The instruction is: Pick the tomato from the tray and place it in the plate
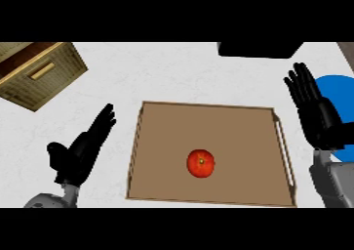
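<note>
Lying in tray (pixel 158 146) | tomato (pixel 201 163) between, apart from left hand (pixel 82 149), right hand (pixel 316 110)

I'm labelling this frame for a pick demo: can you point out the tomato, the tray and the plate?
tomato (pixel 201 163), head view, middle of its red top.
tray (pixel 208 106), head view, far rim.
plate (pixel 341 88), head view, bare blue part right of the right hand (pixel 320 122).
</note>
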Motion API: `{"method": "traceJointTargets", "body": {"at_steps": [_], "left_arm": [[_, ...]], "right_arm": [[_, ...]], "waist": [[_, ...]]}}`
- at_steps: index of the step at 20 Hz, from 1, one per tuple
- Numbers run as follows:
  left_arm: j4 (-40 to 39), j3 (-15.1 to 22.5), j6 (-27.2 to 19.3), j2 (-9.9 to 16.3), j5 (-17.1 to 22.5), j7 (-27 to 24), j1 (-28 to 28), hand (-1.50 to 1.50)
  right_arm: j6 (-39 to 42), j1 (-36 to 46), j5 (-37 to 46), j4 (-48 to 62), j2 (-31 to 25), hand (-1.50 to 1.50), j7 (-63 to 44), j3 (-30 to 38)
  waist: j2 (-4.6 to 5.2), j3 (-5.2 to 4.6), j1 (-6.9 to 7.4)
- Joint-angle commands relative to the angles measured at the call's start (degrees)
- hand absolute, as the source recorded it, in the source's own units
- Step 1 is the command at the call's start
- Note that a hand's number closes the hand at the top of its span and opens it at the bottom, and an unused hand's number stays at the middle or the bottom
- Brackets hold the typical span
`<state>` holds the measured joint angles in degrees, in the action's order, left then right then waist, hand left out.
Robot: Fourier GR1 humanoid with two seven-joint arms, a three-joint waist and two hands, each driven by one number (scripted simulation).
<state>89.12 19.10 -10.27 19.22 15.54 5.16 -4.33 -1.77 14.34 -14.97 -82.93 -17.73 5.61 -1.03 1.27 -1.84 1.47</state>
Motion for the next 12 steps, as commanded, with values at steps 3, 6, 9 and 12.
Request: {"method": "traceJointTargets", "body": {"at_steps": [3,6,9,12], "left_arm": [[-1.64,-4.55,-2.50,0.91,-0.95,0.27,-0.64,0.00],[-4.83,-9.82,-3.61,5.42,-2.10,0.36,-3.01,0.00],[-5.10,-8.51,-3.89,3.61,-0.85,3.97,-4.44,0.00],[-6.73,-9.23,-1.92,3.99,-1.02,1.60,-3.53,0.00]], "right_arm": [[6.92,6.14,-1.33,1.80,1.49,1.50,-2.86,-4.80],[13.37,5.73,-4.50,-1.45,3.05,1.50,-3.19,-8.72],[-6.50,0.21,16.70,1.05,-0.98,-1.50,6.66,-6.06],[-3.40,-6.95,9.85,1.40,6.39,-1.50,17.23,-6.57]], "waist": [[-1.14,1.84,-0.48],[-1.17,1.83,-0.67],[-1.00,1.93,-2.51],[-1.15,1.91,-1.90]]}}
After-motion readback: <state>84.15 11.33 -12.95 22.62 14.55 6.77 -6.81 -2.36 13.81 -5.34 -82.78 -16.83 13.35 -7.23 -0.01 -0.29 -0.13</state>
